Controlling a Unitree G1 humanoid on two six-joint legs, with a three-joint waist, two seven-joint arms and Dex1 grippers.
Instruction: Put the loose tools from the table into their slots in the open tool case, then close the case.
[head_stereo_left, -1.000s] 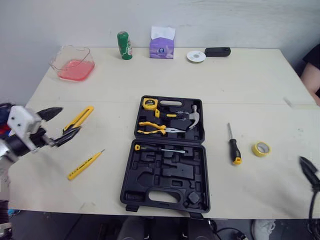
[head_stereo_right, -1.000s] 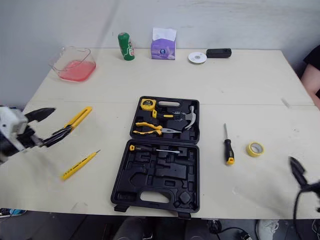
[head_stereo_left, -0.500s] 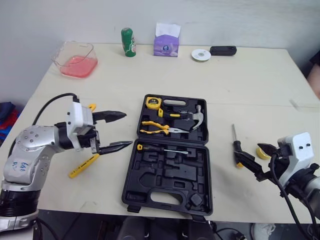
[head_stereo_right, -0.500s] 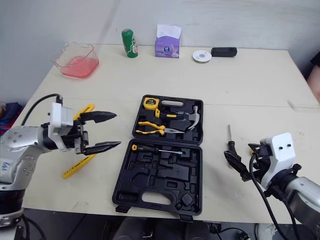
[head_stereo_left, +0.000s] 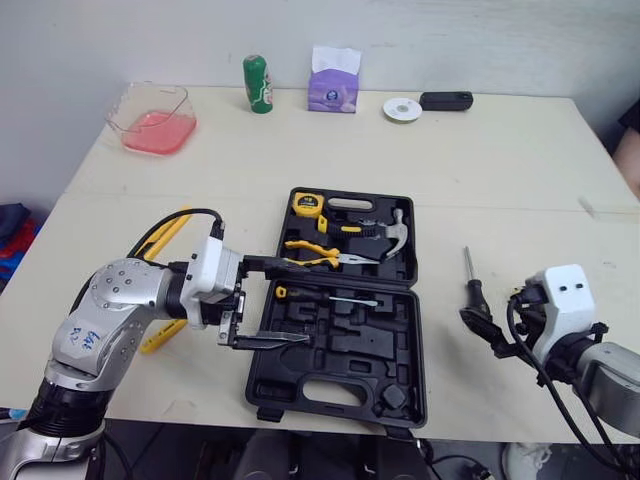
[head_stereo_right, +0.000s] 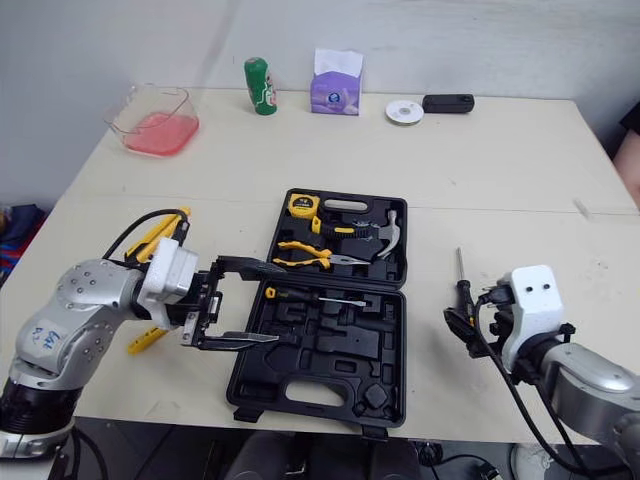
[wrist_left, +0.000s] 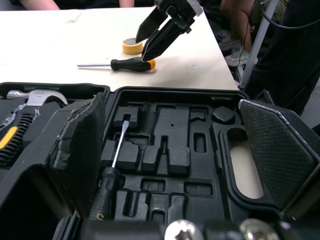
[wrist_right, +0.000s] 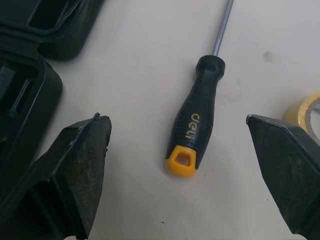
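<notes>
Holds left gripper (head_stereo_left: 298, 300) spread wide over the tool case (head_stereo_left: 340, 362) from 9 o'clock; holds right gripper (wrist_right: 173, 118) parted around the screwdriver (wrist_right: 197, 134), at 3 o'clock of it.

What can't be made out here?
- Tape roll: cut off by the right wrist view's edge; behind the right arm in the eye views.
- Yellow tester pen: mostly behind the left arm, eye views.
- Person: cut off at the eye views' right edge.
- Can label: too small to read.

A pale beige table (head_stereo_left: 480, 170) stands against a plain white wall (head_stereo_left: 500, 40) under even light
</notes>
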